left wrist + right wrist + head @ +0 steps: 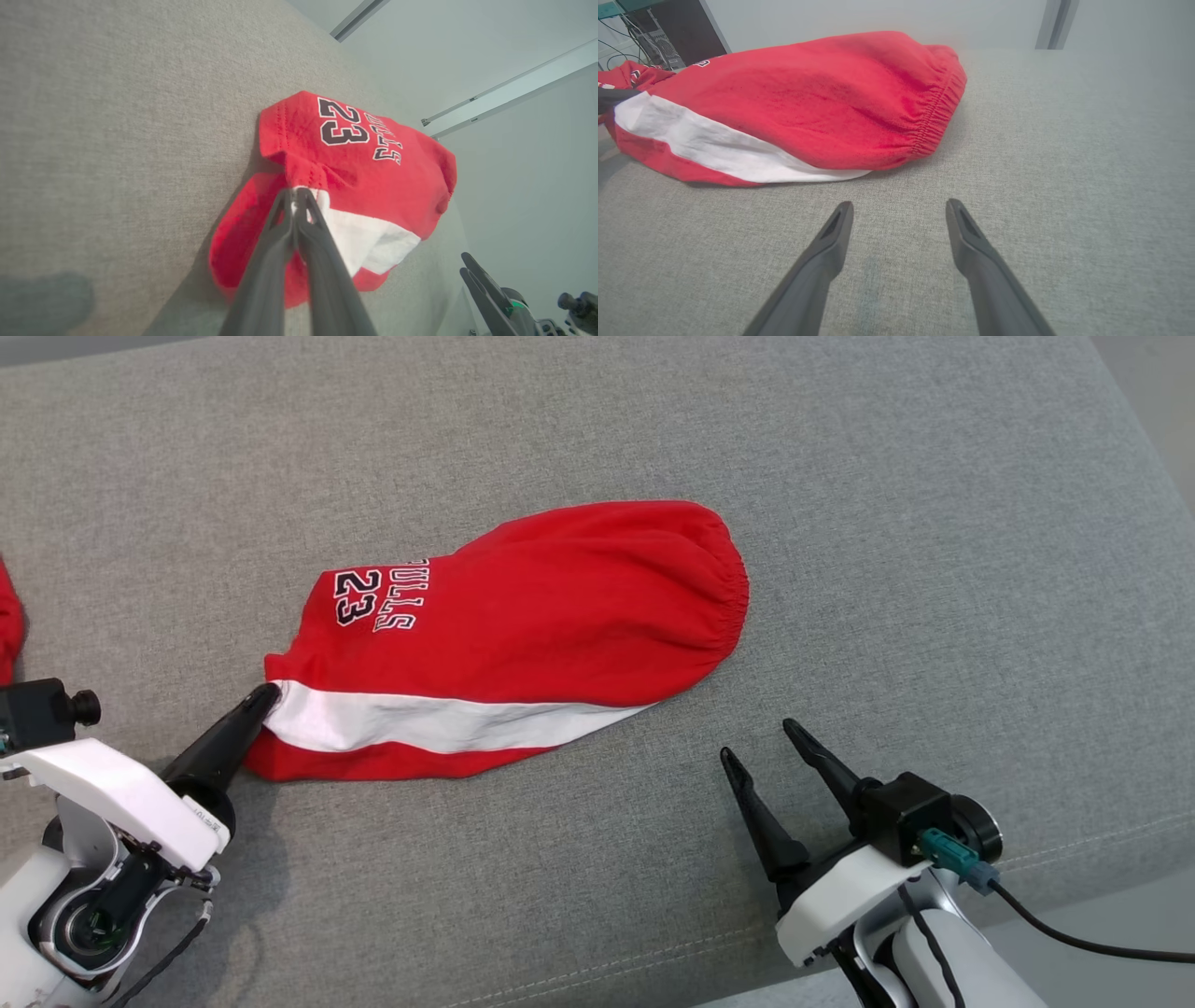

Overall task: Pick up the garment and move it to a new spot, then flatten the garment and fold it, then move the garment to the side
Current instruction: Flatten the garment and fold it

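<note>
Head view: red shorts (541, 607) lie mid-way across the grey upholstered surface (934, 523). They look doubled over lengthwise, with a white side stripe along the near edge, the gathered waistband to the right and a "23" print near the hem.

Left gripper (266, 695) is clenched on the hem corner at the end of the stripe, and the left wrist view confirms cloth pinched between its tips. Right gripper (758, 742) is released, its fingers spread, near the shorts but not touching them.

Judgement: flattening and the fold look largely done. The top layer is a little puffy. The move to the side is not yet done. A second red cloth (7, 616) sits at the left edge.
</note>
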Tool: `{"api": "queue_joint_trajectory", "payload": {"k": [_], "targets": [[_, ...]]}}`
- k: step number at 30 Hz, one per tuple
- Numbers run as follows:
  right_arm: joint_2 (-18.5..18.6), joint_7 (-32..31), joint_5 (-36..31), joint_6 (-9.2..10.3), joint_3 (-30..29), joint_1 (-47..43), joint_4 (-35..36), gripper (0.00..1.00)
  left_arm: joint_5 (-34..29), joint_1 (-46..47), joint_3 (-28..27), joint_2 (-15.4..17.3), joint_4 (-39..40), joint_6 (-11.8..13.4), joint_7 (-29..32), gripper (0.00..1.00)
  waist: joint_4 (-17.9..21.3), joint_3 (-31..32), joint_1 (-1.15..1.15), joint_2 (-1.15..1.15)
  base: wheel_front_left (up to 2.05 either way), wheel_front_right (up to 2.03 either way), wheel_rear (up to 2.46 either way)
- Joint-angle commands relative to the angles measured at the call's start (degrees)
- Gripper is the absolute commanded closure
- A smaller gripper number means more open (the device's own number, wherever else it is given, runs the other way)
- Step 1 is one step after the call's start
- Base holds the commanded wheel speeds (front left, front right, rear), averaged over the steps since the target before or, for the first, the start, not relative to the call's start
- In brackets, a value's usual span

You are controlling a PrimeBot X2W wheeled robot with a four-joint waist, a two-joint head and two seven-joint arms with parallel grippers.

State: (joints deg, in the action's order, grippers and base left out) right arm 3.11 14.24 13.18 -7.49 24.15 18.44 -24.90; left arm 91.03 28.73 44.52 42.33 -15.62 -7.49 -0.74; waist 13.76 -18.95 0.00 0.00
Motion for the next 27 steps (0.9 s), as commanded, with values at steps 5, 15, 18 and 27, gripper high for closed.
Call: {"api": "queue_joint_trajectory", "payload": {"k": [5,15,18,27], "targets": [[-0.2,0.8,-0.7,0.0,-1.0,-0.4,0.9,0.0,-0.8,0.0,-2.9,3.0,3.1,0.0,-1.6,1.0,-0.9,0.4,0.0,0.0,0.0,0.0,0.0],[-0.2,0.8,-0.8,0.0,-5.1,0.5,-0.2,0.0,-3.2,-1.6,-3.9,3.5,8.3,0.0,-8.1,1.0,-3.2,1.6,0.0,0.0,0.0,0.0,0.0],[-0.2,0.8,0.2,0.0,-5.8,0.7,-1.0,0.0,-4.3,-2.4,-4.1,3.9,9.6,0.0,-11.2,1.0,-3.7,2.1,0.0,0.0,0.0,0.0,0.0],[-0.2,0.8,1.9,0.0,-5.1,1.2,-6.2,0.0,-7.6,-10.1,-17.4,0.1,9.7,0.0,-14.2,1.0,-6.9,2.1,0.0,0.0,0.0,0.0,0.0]]}}
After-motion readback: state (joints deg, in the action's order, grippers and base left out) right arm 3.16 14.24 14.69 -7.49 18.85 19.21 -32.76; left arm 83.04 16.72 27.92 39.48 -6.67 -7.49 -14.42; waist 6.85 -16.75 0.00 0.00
